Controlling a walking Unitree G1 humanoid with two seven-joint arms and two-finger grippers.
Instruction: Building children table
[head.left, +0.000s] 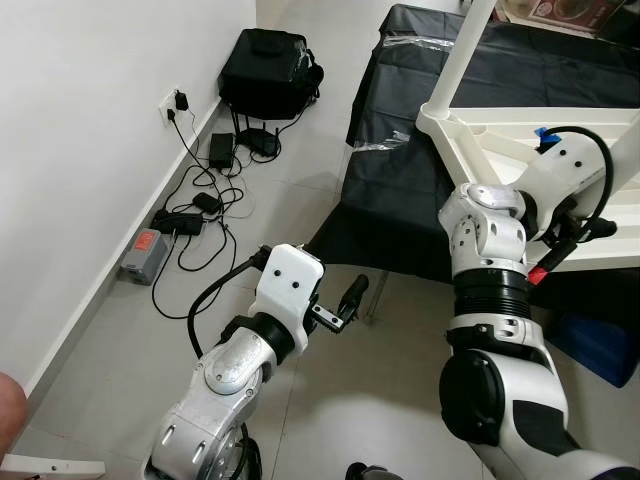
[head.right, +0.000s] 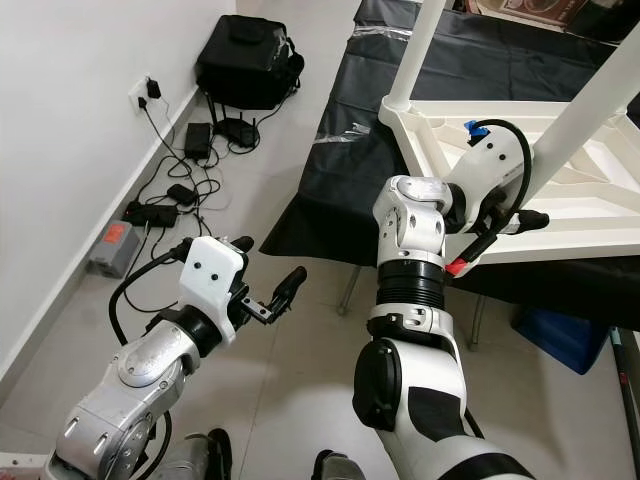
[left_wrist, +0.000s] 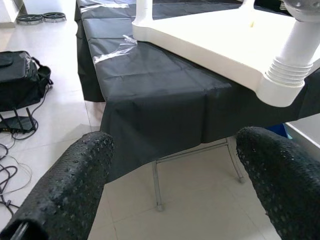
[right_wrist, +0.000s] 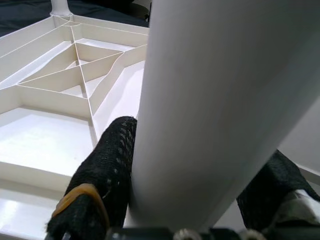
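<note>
Now, wall side: a power socket (head.left: 174, 103) with cables (head.left: 205, 215) trailing over the floor (head.left: 330, 380), a black bag (head.left: 268, 70), and a grey box with a red label (head.left: 146, 252); its writing is too small to read.
Left gripper (head.right: 262, 290): held over the floor, well short of the table, fingers (left_wrist: 70, 190) spread wide with nothing between them.
Ahead of left gripper: the black cloth (left_wrist: 150, 90) hanging over a folding table's edge, its thin metal legs (left_wrist: 157, 182) showing under the hem.
Children table (head.right: 600, 215): white plastic, lying upside down on the black cloth, ribbed underside facing up.
Far leg (head.right: 415, 50): a white tube standing up from the far-left corner, long axis roughly upright.
Right gripper (right_wrist: 190, 195): at the upturned table, fingers (right_wrist: 107, 165) pressed against either side of a white leg (head.right: 590, 95).
Held leg: rises tilted from the gripper, up and to the right.
Below table: a blue object (head.right: 560, 335) on the floor.
</note>
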